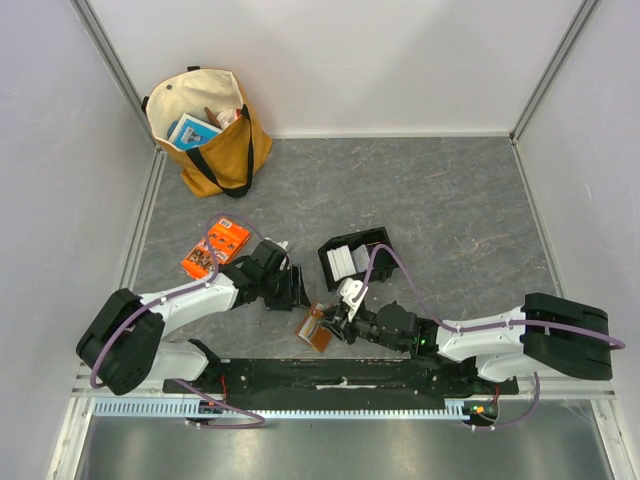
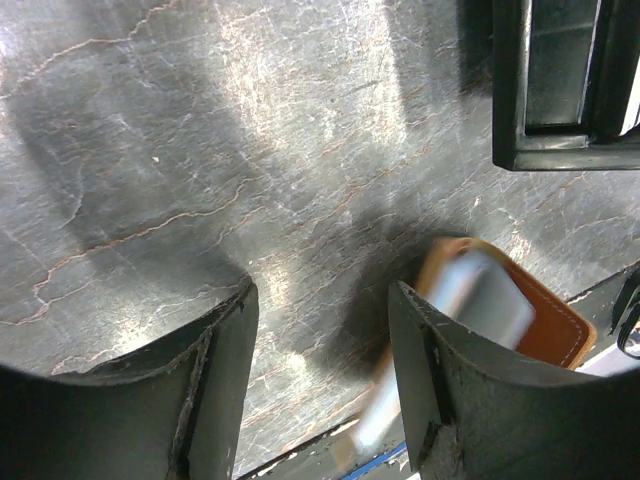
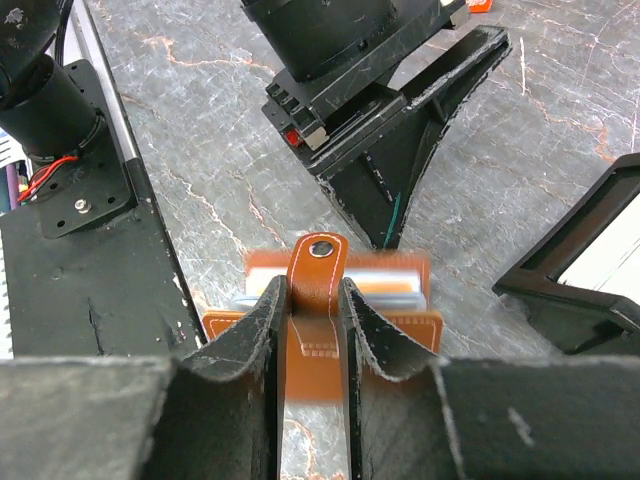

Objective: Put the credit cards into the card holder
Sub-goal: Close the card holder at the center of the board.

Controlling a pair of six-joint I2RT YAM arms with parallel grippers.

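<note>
Pinching the card holder's (image 3: pixel 405 328) clasp tab (image 3: pixel 318 262) with the right end effector (image 3: pixel 312 295), with the left end effector (image 2: pixel 322 300) gaping empty just beside it.

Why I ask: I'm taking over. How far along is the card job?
Done: a pale card already sits in the brown card holder. In hand: the right gripper pinches its clasp tab; the left gripper is open and empty. Left: white cards lie in the black tray.

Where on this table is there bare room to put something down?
Bare: the table right of the black tray; also the back middle, right of the tote bag. Crowded: front middle and left, around card holder, tray and orange packet.
</note>
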